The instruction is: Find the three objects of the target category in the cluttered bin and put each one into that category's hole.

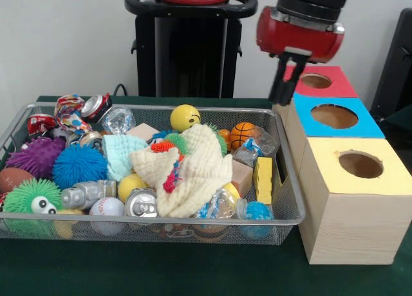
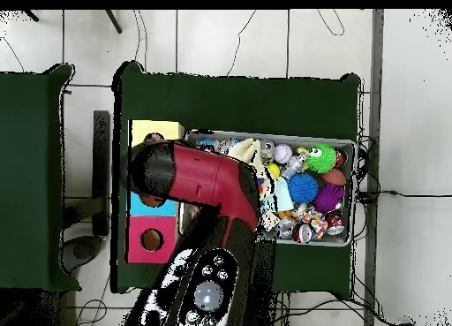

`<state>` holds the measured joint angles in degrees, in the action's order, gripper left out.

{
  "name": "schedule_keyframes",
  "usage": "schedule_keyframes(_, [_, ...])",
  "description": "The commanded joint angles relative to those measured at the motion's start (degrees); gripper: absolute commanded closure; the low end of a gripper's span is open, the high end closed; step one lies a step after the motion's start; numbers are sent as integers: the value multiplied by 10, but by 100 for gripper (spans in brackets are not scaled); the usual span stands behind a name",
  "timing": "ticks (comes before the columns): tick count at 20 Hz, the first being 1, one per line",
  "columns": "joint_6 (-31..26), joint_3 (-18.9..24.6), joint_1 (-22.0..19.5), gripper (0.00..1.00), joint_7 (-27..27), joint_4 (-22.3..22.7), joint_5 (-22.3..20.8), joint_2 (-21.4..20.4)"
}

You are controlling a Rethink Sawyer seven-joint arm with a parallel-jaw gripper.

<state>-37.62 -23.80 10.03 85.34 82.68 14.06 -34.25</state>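
The wire mesh bin is packed with clutter. One white cloth piece with red and blue spots lies in its back left corner, next to a crushed can; it also shows in the overhead view. No other spotted piece shows. The yellow-topped box's hole is open, nearest the camera at the right. My gripper hangs from the red wrist, above the back right corner of the bin and beside the red-topped and blue-topped boxes. Nothing shows in it. In the overhead view the arm hides it.
A large cream waffle-weave cloth covers the bin's middle, with a pale blue cloth to its left. Spiky balls, cans, small balls and plastic bottles fill the remainder. The blue-topped box and red-topped box stand behind the yellow one.
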Motion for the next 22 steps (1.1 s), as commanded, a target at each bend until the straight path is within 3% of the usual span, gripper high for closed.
schedule_keyframes(1, [-18,60,-74,100,-34,55,-58,-27])
schedule_keyframes(11, [-39,94,-158,100,-99,97,-131,-76])
schedule_keyframes(22, [19,170,-257,100,-124,161,-206,-112])
